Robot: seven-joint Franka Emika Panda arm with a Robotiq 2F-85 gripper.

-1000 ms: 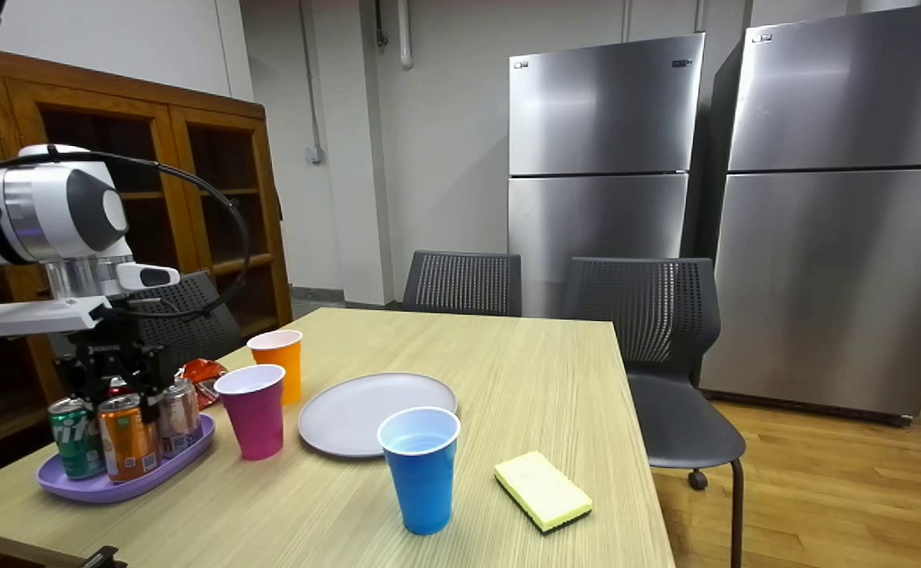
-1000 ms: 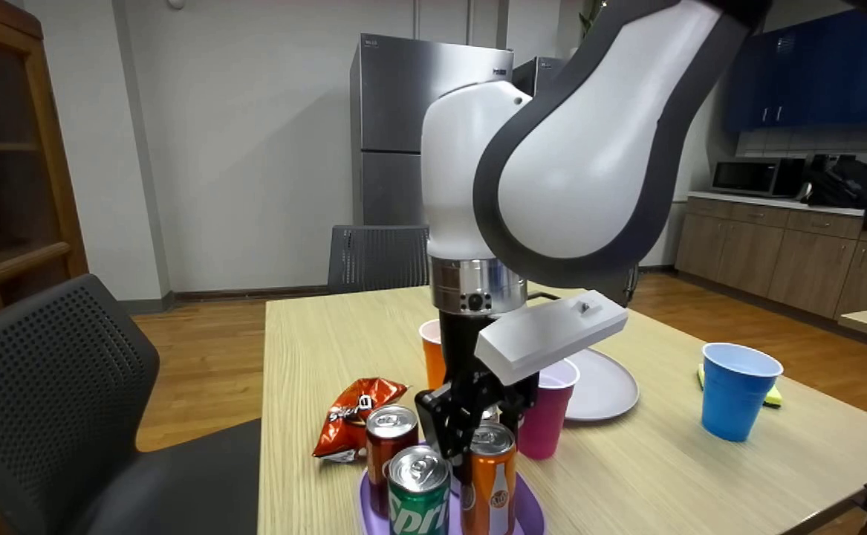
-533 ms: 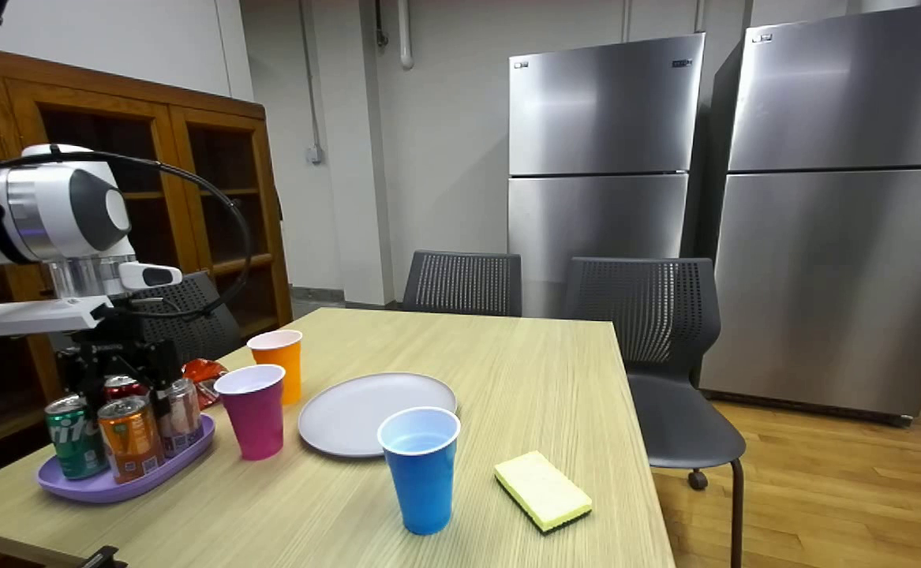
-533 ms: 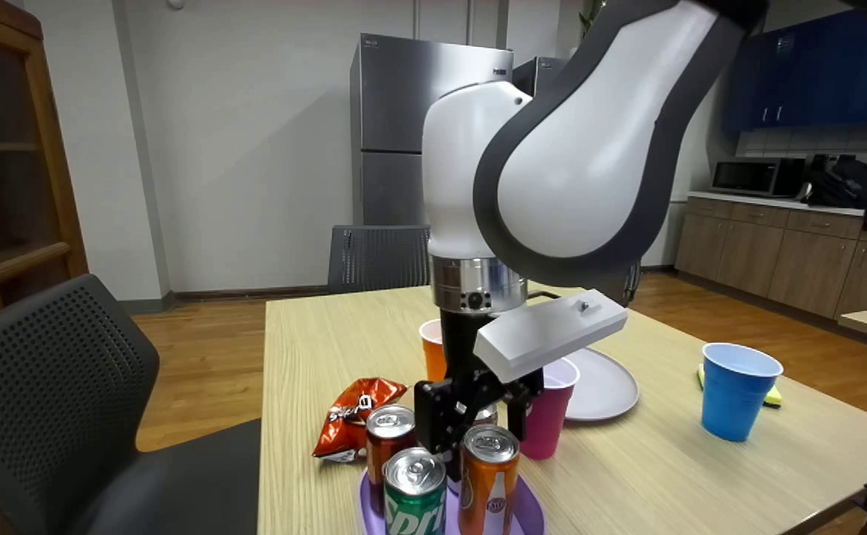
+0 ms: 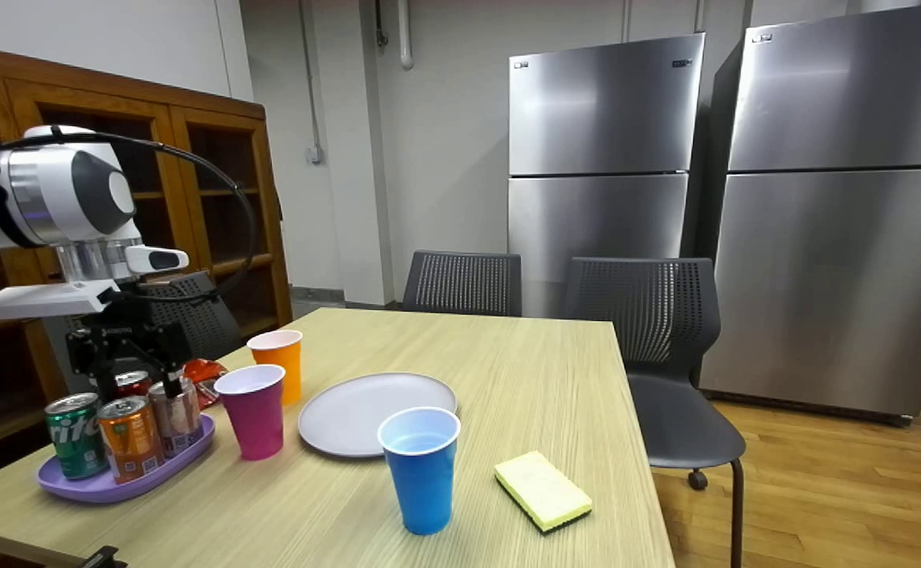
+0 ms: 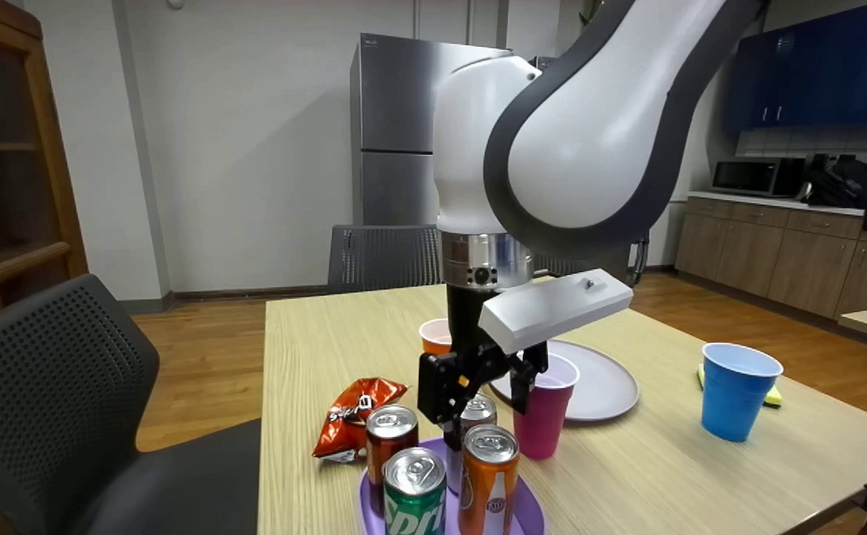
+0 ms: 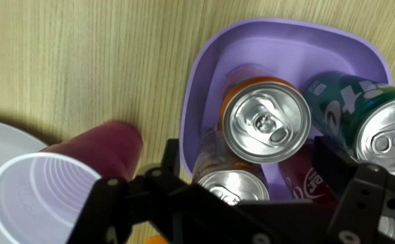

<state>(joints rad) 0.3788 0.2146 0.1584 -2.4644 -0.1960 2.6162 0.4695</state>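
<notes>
Orange can [image 7: 266, 120] stands upright on the purple tray [image 7: 275, 51]; over the tray, the gripper [image 7: 250, 152] is spread, empty. Rising straight up should avoid toppling the can.

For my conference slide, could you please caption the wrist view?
Open gripper by four drink cans on a purple tray, with a magenta cup beside the tray.

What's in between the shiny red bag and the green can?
A dark red can, on the purple tray. In an exterior view, it stands between the shiny red bag and the green can.
</notes>
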